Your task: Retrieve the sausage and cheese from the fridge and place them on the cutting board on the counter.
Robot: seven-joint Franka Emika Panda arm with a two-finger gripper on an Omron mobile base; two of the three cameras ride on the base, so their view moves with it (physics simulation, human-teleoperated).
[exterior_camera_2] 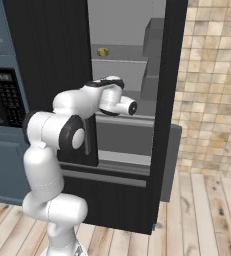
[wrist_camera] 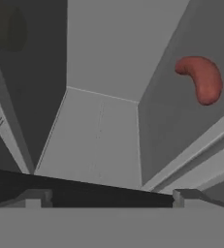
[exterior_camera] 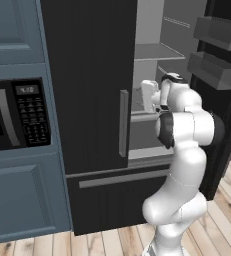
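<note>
The black fridge (exterior_camera: 92, 75) stands with its left door shut and its right door swung open. My arm reaches into the lit grey compartment, and my white hand (exterior_camera: 149, 95) sits just past the edge of the shut door. In the hand view my gripper (wrist_camera: 112, 196) is open, with nothing between its wide-apart fingertips (wrist_camera: 36, 196). The reddish-brown curved sausage (wrist_camera: 201, 78) lies on a grey shelf at the upper right of that view, well apart from the fingers. A small yellow cheese (exterior_camera_2: 103, 51) rests on a higher shelf. The cutting board and the counter are out of view.
The open right door (exterior_camera: 222, 100) carries grey bins (exterior_camera: 213, 69) well away from my elbow. A black microwave (exterior_camera: 17, 115) is set in blue cabinets left of the fridge. A tan tiled wall (exterior_camera_2: 212, 75) and wood floor (exterior_camera_2: 207, 215) lie to the right.
</note>
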